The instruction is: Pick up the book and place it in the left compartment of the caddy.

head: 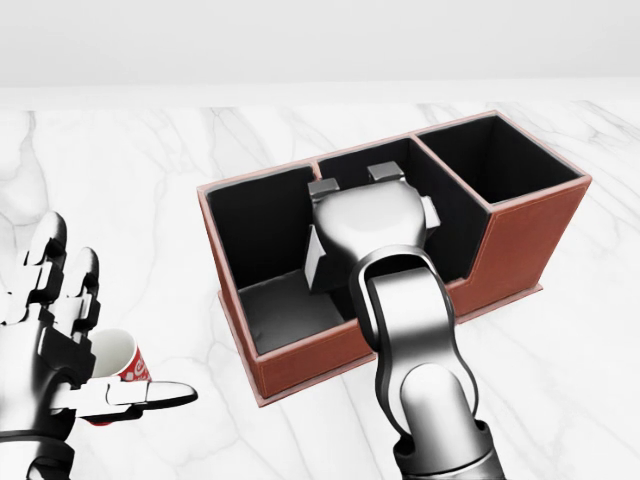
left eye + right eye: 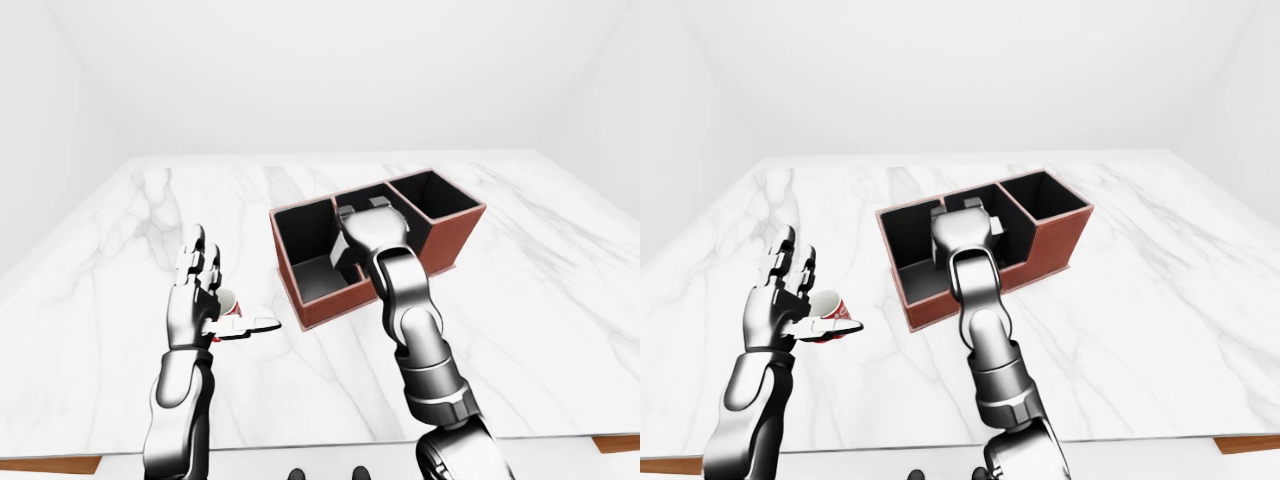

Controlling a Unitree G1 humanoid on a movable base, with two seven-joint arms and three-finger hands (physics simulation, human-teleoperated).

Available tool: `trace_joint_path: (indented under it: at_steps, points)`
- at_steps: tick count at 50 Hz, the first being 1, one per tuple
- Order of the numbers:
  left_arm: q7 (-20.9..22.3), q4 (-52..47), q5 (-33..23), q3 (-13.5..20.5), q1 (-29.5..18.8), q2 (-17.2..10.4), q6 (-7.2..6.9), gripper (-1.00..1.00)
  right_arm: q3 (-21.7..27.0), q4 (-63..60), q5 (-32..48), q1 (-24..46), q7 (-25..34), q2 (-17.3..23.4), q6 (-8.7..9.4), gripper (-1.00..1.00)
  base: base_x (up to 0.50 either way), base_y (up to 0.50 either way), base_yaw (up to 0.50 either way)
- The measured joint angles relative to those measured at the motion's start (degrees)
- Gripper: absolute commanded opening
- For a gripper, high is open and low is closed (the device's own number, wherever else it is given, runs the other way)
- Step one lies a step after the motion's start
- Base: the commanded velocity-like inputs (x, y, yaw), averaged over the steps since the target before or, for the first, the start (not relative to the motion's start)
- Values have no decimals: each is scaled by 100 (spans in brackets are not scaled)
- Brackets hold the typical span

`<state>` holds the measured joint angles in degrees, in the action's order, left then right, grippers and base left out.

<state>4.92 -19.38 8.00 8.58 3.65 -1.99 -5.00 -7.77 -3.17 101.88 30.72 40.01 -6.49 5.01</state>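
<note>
Chrome right hand (image 1: 365,225) over boxy brown caddy (image 1: 520,250), fingers' state unclear; left hand (image 1: 60,330) fingers wide.

You are looking at one caddy (image 1: 520,250) sitting on one marble table (image 2: 560,300), and the caddy is showing three compartments. One red-and-white cup (image 2: 832,308) is showing beside it; no second cup is appearing in any view. Two robot hands are showing: one left hand (image 1: 60,340) and one right hand (image 1: 368,228). You are seeing one book in the pictures, so its count is standing at one visible.
</note>
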Motion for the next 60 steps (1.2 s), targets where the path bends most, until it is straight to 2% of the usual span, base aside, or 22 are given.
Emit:
trace_joint_path:
  at_steps: [26, 49, 60]
  points:
    - [-1, -10, 62, 63, -20, -16, 0, 100, -140, 1362, -359, 718, -19, -361, 0, -100, 0, 0, 0]
    - [3, 224, 63, 58, -23, -15, 3, 100, -138, 2644, -1069, 1351, -919, -304, 0, -100, 0, 0, 0]
    - [16, 377, 55, 40, -5, -10, 88, 100, -142, 3000, -1206, 1493, -1200, -234, 0, -100, 0, 0, 0]
